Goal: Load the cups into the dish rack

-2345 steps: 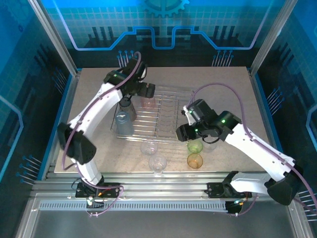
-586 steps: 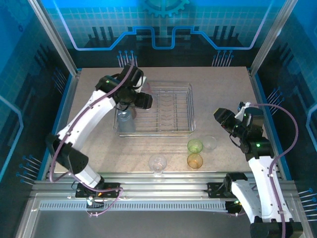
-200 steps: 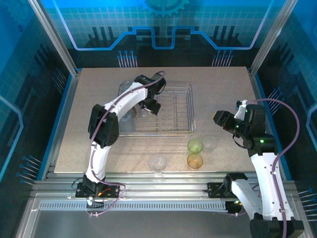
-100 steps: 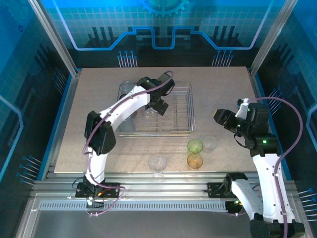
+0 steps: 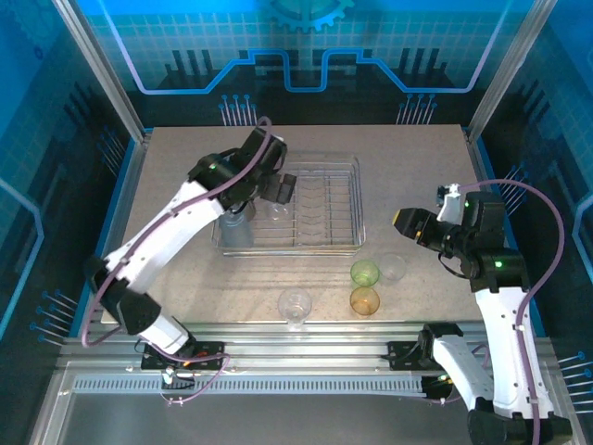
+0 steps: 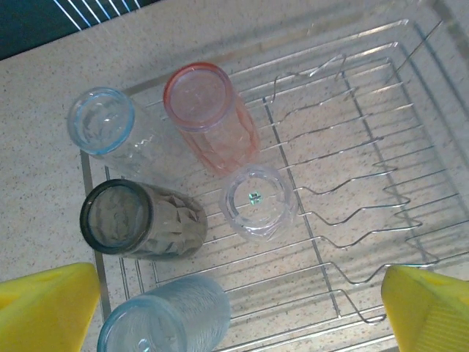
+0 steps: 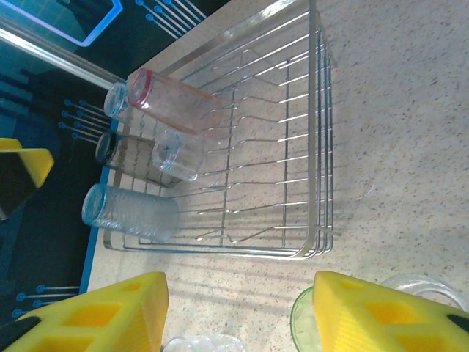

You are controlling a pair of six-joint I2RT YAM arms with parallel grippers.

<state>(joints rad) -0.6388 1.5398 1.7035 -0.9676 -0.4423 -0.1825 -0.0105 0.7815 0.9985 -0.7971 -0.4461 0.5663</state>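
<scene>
On the speckled table [image 5: 417, 167], the dish rack [image 5: 358, 199] is seen with five cups [image 6: 212, 117] gathered at its left end, four loose cups [image 5: 365, 273] are grouped just in front of the rack, the left pincer [image 5: 283, 189] is held released above the rack, and the right pincer [image 5: 410, 225] is spread empty to its right.

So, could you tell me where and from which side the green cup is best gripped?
Probably the rim, from straight above: the green cup seems to stand mouth up, so one finger can go inside and one outside its far-left wall. A clear cup sits close on its right and the orange cup just nearer the arms, so those sides look crowded.
</scene>
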